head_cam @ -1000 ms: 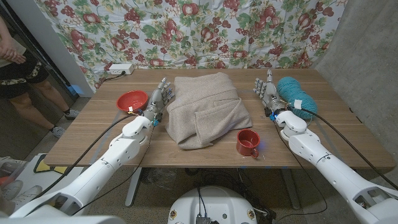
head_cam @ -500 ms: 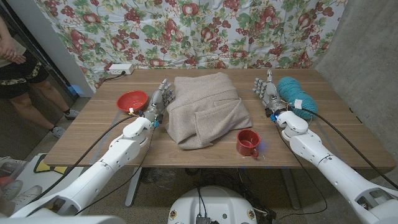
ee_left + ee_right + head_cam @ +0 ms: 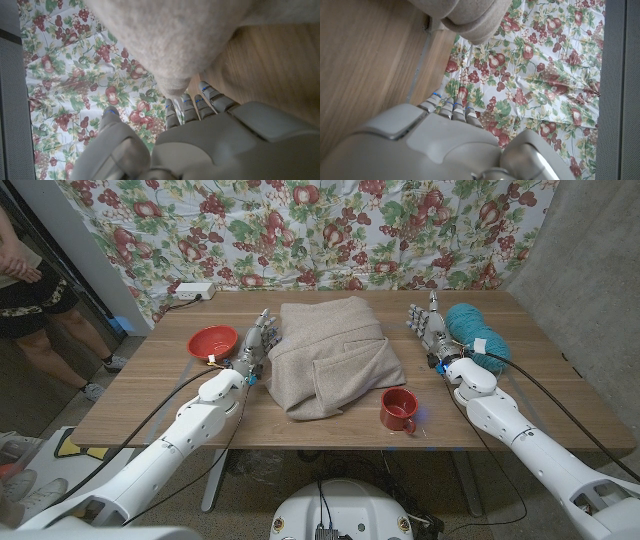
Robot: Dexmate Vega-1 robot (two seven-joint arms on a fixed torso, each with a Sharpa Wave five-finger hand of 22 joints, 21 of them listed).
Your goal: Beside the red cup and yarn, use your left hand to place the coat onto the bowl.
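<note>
1. Where the task's garment is concerned, the beige coat (image 3: 333, 358) lies folded on the wooden table (image 3: 150, 405) at its middle, apart from the red bowl (image 3: 212, 342), which sits on the table to the coat's left side.
2. The left hand (image 3: 255, 348) stands at the coat's left edge, between the coat and the bowl, fingers extended and apart, holding nothing. In the left wrist view, the fingertips (image 3: 186, 102) sit just beside the coat's rounded fold (image 3: 175, 45); contact cannot be confirmed.
3. The red cup (image 3: 399, 410) stands upright just off the coat's front right corner, near the table's front edge.
4. The teal yarn (image 3: 477, 337) lies at the table's right side, toward the back.
5. The right hand (image 3: 430, 330) stands between the coat and the yarn, fingers extended and spread, holding nothing; it sits just beside the yarn.
6. A fruit-patterned cloth (image 3: 300, 230) hangs behind the table.
7. A white power strip (image 3: 193, 291) rests at the table's back left corner.
8. A person (image 3: 25, 280) stands at the picture's left edge.
</note>
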